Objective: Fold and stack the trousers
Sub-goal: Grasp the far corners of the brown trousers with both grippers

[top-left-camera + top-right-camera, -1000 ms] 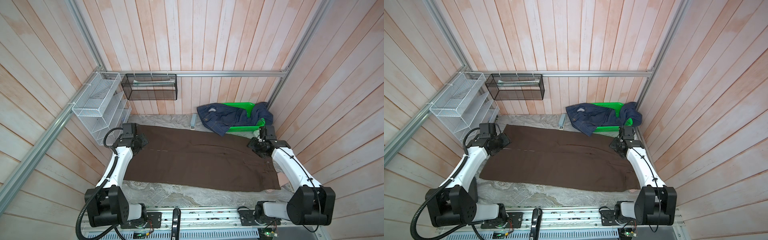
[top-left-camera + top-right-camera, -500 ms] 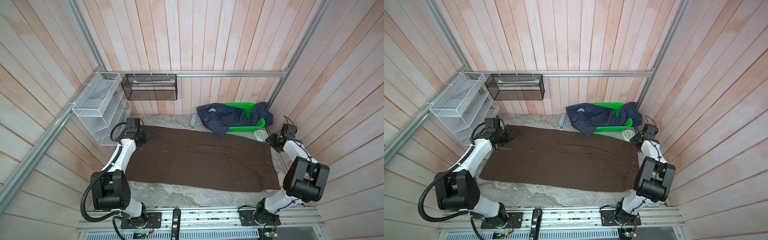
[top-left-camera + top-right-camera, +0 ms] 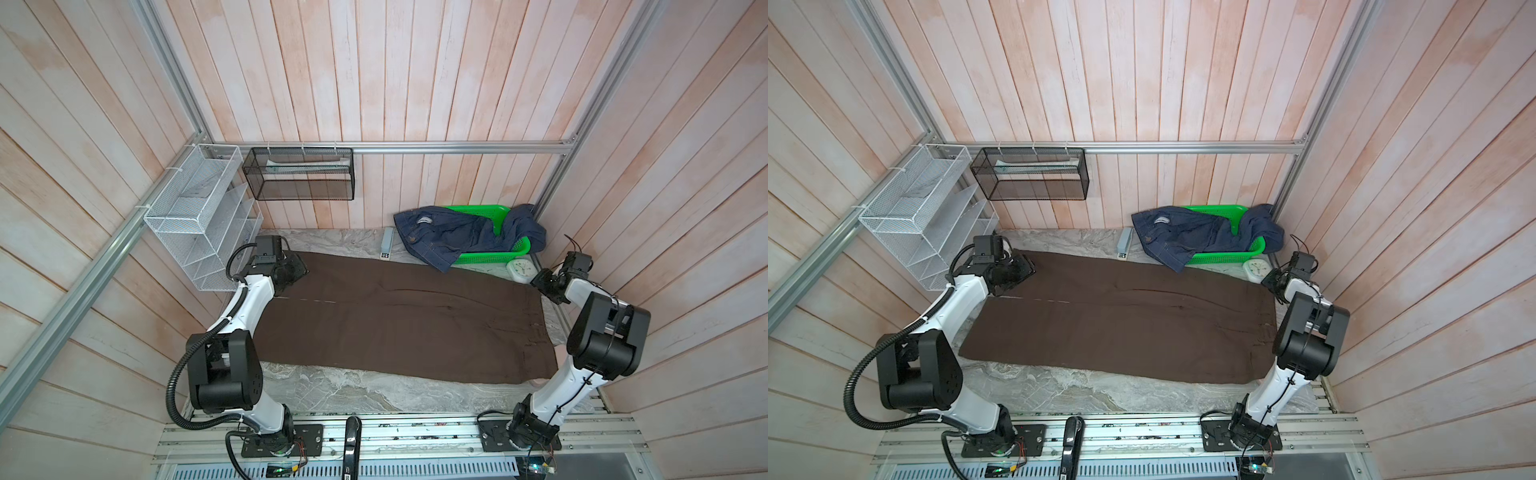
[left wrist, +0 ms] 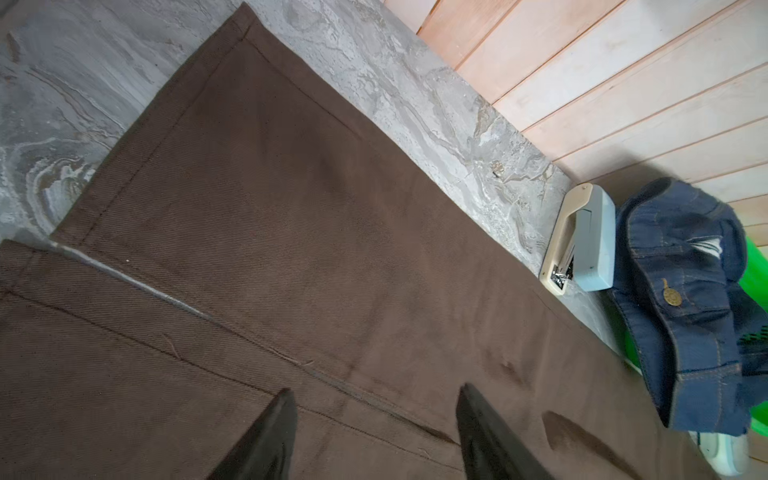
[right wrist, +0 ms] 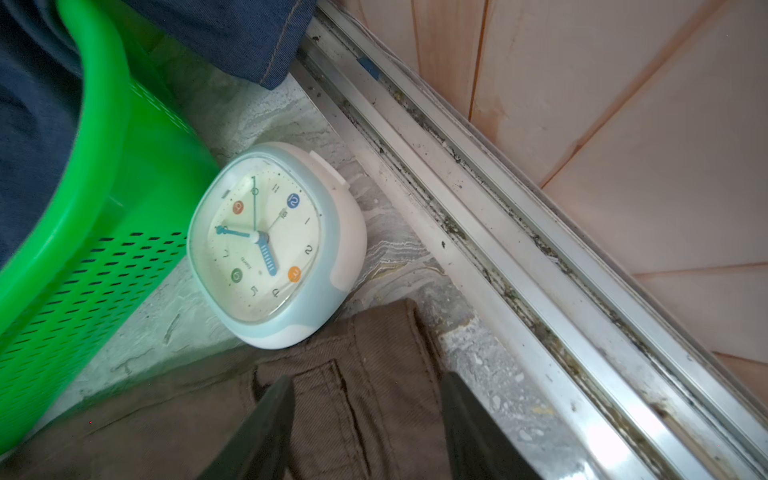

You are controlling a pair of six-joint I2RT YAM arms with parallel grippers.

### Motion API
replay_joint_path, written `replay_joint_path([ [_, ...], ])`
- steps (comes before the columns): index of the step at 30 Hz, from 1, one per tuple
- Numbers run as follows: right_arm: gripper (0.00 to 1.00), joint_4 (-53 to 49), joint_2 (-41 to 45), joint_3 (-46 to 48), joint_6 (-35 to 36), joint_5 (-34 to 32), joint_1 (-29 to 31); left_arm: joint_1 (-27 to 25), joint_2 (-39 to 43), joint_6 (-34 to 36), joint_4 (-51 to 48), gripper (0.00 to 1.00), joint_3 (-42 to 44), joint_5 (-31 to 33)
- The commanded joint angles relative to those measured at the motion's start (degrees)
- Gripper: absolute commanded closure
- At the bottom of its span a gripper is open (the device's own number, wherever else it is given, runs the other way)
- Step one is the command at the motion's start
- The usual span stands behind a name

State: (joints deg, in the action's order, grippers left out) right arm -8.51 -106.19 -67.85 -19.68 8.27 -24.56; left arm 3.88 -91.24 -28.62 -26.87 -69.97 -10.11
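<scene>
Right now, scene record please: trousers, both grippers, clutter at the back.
trousers: brown, spread flat and unfolded across the table
left gripper: open, empty, over the far leg near its hem
right gripper: open, empty, over the far waistband corner
clock: on the table beside the basket, near the waistband corner
basket: green, back right corner, jeans draped over it
stapler: back edge, beside the jeans

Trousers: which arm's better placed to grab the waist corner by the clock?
Right. The right tool hangs open over the trousers' waist corner beside the clock; the left tool is near the leg hems, opposite end.
</scene>
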Motion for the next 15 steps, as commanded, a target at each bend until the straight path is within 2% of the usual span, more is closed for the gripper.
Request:
replay_joint_path([
  [1, 0.44, 0.9, -2.7, -1.6, 2.4, 1.5, -2.2, -0.1, -1.8, 0.1, 1.0, 0.36, -0.3, -1.5],
  [15, 0.47, 2.5, -11.4, -5.8, 4.8, 9.7, -3.1, -0.1, -2.1, 0.3, -0.2, 0.36, -1.2, -1.1],
])
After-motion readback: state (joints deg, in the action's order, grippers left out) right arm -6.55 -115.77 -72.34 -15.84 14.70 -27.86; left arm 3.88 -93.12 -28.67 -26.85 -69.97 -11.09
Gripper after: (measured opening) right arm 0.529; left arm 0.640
